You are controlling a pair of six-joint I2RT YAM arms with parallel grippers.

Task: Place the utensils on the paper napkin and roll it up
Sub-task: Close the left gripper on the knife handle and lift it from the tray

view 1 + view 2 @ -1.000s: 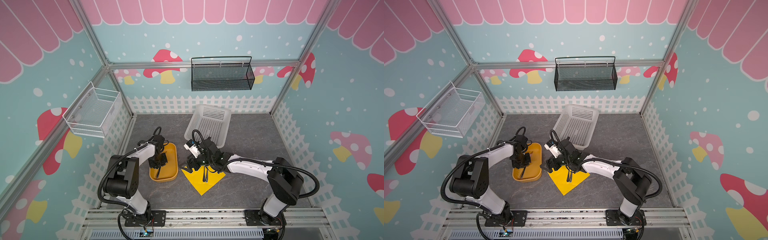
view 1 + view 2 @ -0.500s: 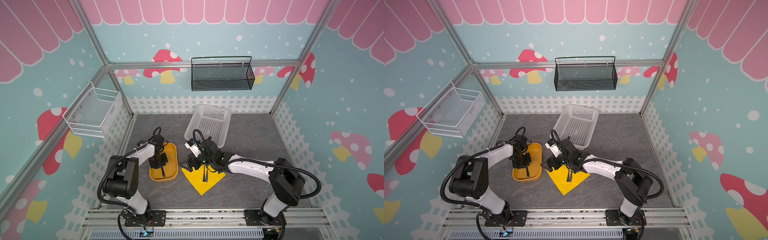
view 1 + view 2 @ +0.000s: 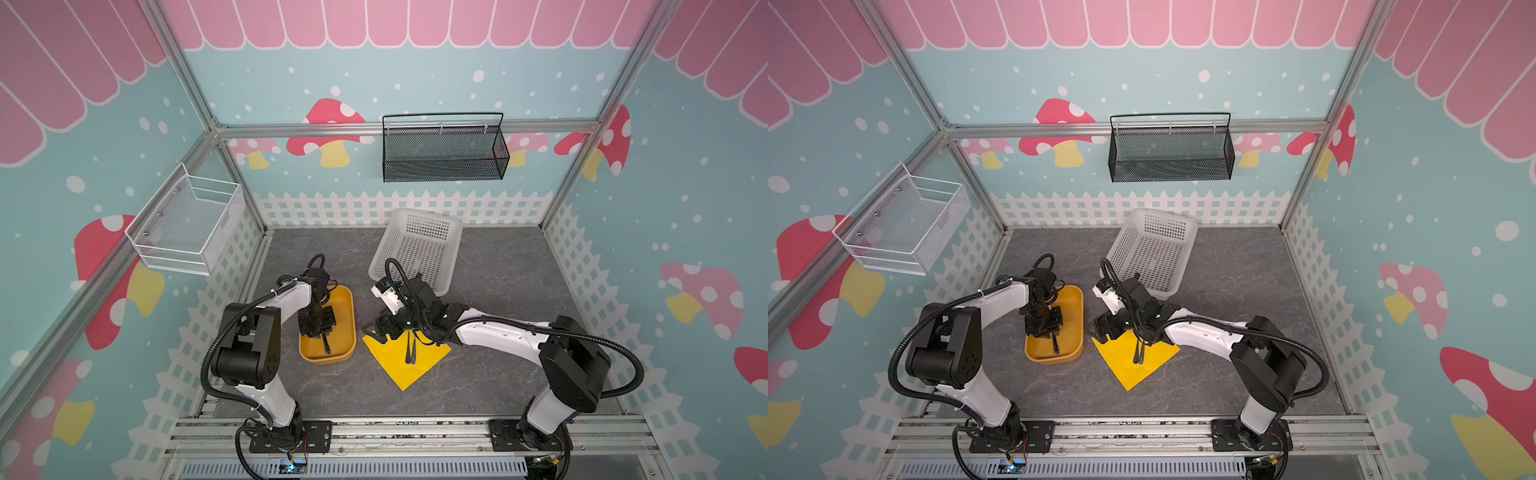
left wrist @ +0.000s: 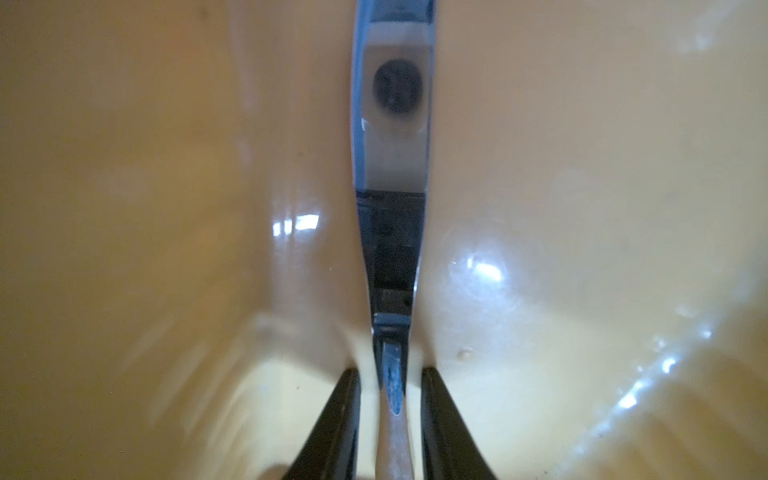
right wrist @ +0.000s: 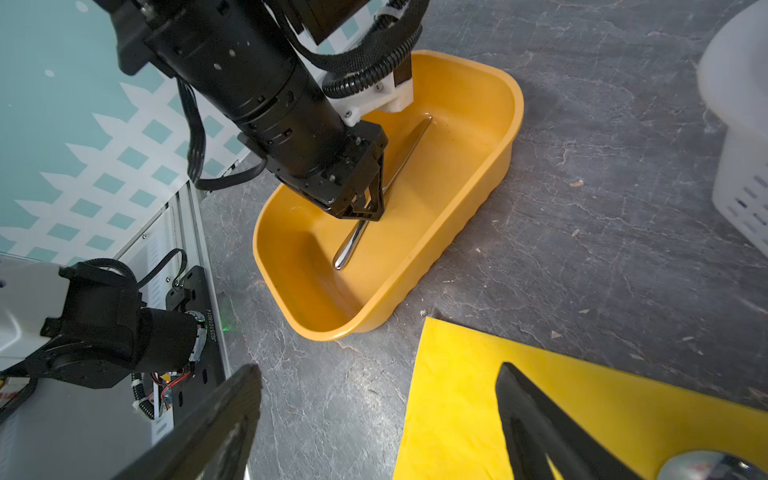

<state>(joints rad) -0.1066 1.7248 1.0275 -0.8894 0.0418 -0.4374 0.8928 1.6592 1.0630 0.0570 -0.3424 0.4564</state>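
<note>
Down in the orange tray (image 5: 515, 108), the left tool (image 5: 370, 210) straddles the knife (image 5: 349, 249) with jaws slightly parted, ready to pinch it, while the right tool (image 5: 378, 368) hangs wide open over the napkin (image 5: 457, 395), where the other utensils (image 3: 411, 349) lie.

left end effector (image 5: 368, 214) | jaws slightly narrower | knife (image 5: 405, 158) handle swung toward paper napkin (image 5: 457, 395), inside tray (image 5: 465, 224)

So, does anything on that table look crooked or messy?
The white basket sits skewed to the back fence, and the yellow napkin lies cornerwise like a diamond. Small crumbs dot the grey tabletop. Nothing looks spilled or broken.
</note>
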